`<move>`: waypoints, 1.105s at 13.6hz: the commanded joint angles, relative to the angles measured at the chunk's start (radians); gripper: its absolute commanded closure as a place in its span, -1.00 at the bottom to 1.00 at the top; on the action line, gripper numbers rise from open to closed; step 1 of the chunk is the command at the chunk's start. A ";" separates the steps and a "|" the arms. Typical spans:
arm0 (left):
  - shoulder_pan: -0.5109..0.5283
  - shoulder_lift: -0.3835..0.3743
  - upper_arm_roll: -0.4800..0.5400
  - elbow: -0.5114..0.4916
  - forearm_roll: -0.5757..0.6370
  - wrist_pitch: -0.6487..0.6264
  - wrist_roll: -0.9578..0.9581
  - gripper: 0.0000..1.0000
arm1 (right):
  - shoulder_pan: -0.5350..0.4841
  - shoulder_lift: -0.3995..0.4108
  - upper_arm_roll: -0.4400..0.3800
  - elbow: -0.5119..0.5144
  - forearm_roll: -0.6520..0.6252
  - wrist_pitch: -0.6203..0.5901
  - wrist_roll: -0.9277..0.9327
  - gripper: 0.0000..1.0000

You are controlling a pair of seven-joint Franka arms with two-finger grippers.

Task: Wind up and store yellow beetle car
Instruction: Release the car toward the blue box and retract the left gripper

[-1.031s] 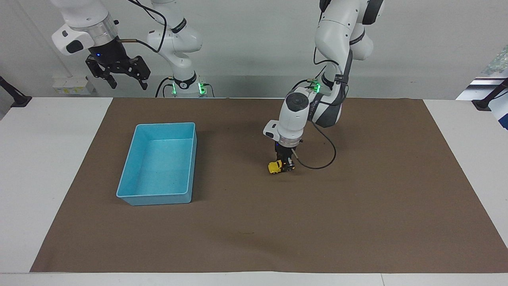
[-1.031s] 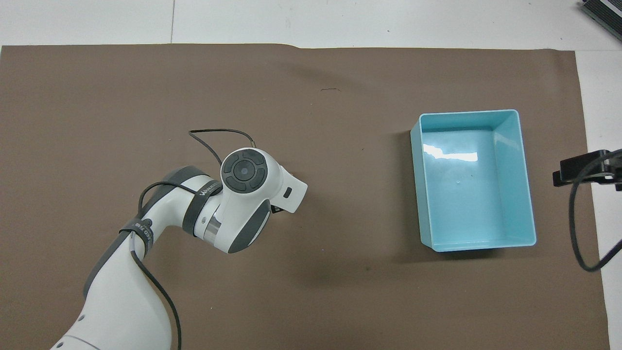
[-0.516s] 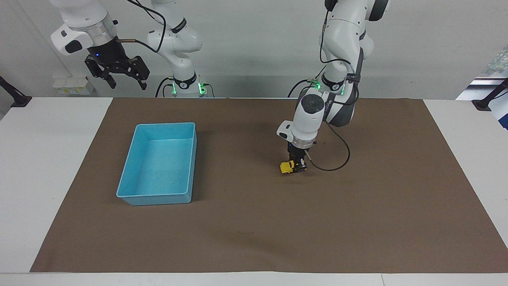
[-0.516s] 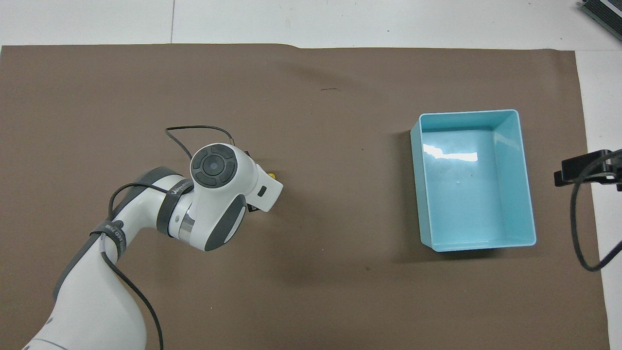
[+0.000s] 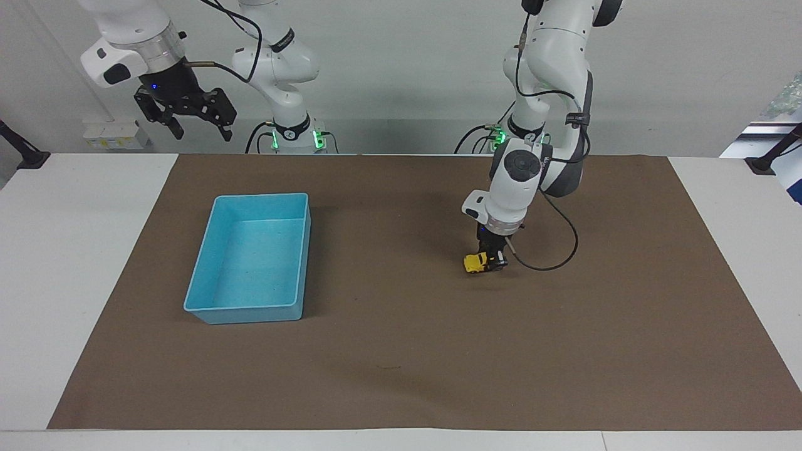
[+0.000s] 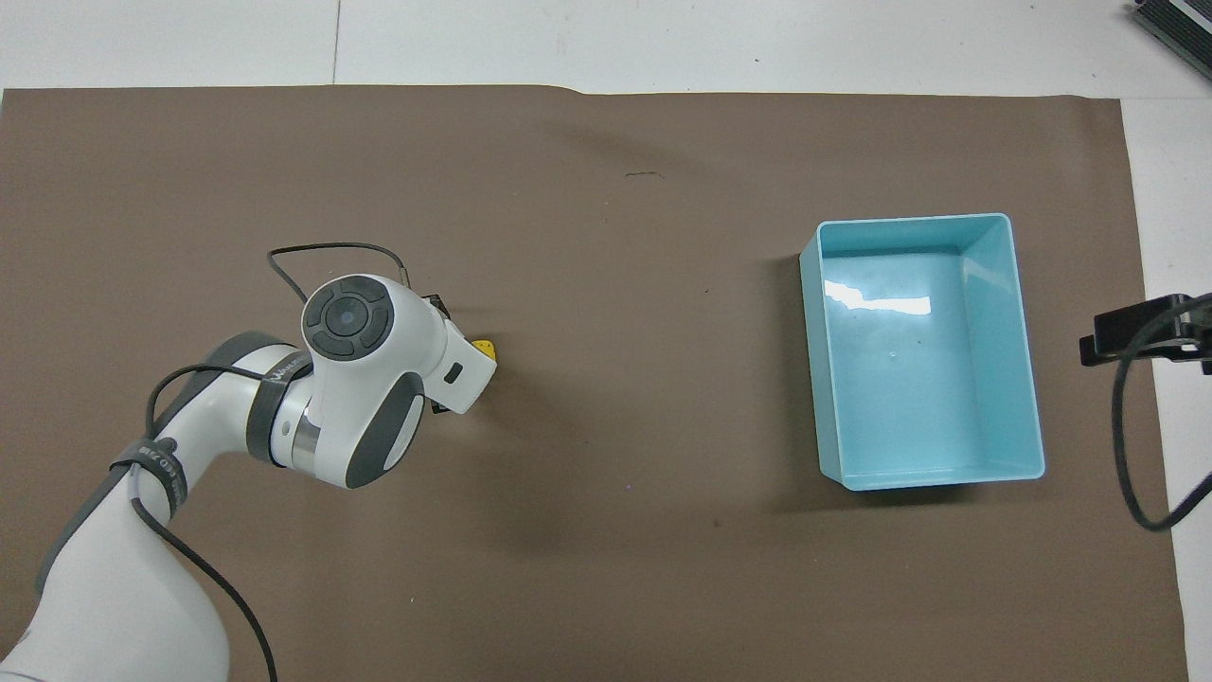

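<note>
The yellow beetle car point(image 5: 477, 262) sits low on the brown mat, held in my left gripper point(image 5: 491, 259), which is shut on it. In the overhead view only the car's yellow tip point(image 6: 485, 348) shows past the left arm's wrist. The light blue bin point(image 5: 254, 258) stands empty toward the right arm's end of the table; it also shows in the overhead view point(image 6: 923, 350). My right gripper point(image 5: 197, 130) hangs open, raised high near the right arm's base, and waits.
The brown mat point(image 5: 401, 351) covers most of the white table. A black cable point(image 5: 551, 250) loops from the left wrist beside the car. My dark right gripper shows at the table's edge past the bin.
My left gripper has dragged the car along the mat toward the left arm's end of the table, away from the bin. The right arm has barely moved.
</note>
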 commanded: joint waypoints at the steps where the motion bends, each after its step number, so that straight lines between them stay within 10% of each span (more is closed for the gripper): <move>1: 0.033 -0.006 0.003 -0.035 0.003 0.013 0.036 0.55 | -0.012 -0.017 0.003 -0.017 0.003 -0.006 -0.027 -1.00; 2: 0.020 -0.022 0.003 -0.021 0.003 -0.017 0.027 -0.98 | -0.012 -0.019 0.003 -0.017 0.002 -0.006 -0.027 -1.00; 15: 0.103 -0.155 0.046 0.224 0.019 -0.342 -0.534 -1.00 | -0.012 -0.017 0.005 -0.017 0.005 0.000 -0.027 -1.00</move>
